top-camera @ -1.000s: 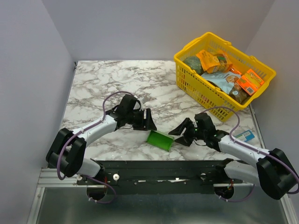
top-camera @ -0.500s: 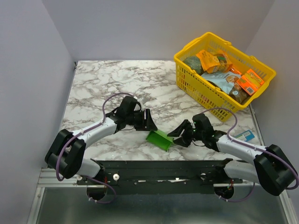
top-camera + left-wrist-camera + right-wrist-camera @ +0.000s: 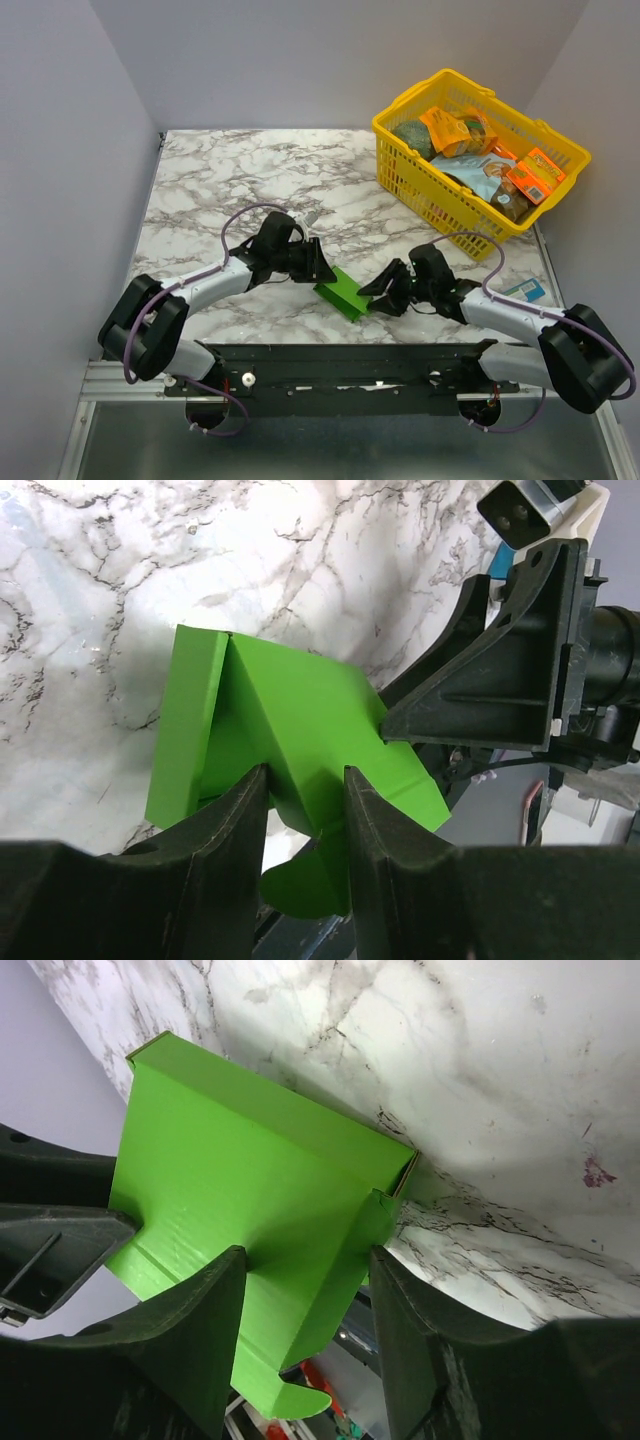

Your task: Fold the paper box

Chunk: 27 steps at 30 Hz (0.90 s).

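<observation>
Since earlier, left gripper (image 3: 302,785) narrowing around paper box (image 3: 343,292) fold; right gripper (image 3: 308,1260) half-open, straddling flap; holds unclear. Box lying flatter, creased.

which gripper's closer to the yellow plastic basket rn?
Right. The right gripper is at the right end of the green paper box, nearer the robot than the yellow plastic basket and to its left. The left gripper is at the box's left side, farther away.
</observation>
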Motion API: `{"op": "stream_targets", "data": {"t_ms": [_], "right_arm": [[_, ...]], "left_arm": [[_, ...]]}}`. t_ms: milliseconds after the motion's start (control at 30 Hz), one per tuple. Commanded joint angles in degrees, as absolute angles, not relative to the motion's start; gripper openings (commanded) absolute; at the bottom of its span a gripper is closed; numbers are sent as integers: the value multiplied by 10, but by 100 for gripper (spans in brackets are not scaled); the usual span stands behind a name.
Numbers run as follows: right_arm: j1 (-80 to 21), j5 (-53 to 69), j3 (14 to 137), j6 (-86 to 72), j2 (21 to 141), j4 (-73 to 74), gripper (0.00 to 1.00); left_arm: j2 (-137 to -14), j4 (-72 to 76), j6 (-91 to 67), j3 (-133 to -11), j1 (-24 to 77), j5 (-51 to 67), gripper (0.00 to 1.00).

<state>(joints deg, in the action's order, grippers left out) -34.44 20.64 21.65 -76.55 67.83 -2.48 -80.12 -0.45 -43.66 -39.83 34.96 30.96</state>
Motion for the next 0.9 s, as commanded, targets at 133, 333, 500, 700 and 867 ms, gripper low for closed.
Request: {"op": "stream_targets", "data": {"t_ms": [133,333,500,700,867], "right_arm": [[-351,200,250,-788,696,-94,57],[-351,206,259,-806,721,-132,56],[-351,209,278,-805,730,-135,52],[-351,205,288,-803,729,-132,49],[-351,206,290,-806,722,-133,45]], "left_arm": [[-842,27,-428,-359,368,348,42],[-838,51,-441,-341,374,352,42],[-837,60,-449,-333,382,351,42],[-839,76,-461,-324,398,350,42],[-839,75,-461,-323,405,345,42]]}}
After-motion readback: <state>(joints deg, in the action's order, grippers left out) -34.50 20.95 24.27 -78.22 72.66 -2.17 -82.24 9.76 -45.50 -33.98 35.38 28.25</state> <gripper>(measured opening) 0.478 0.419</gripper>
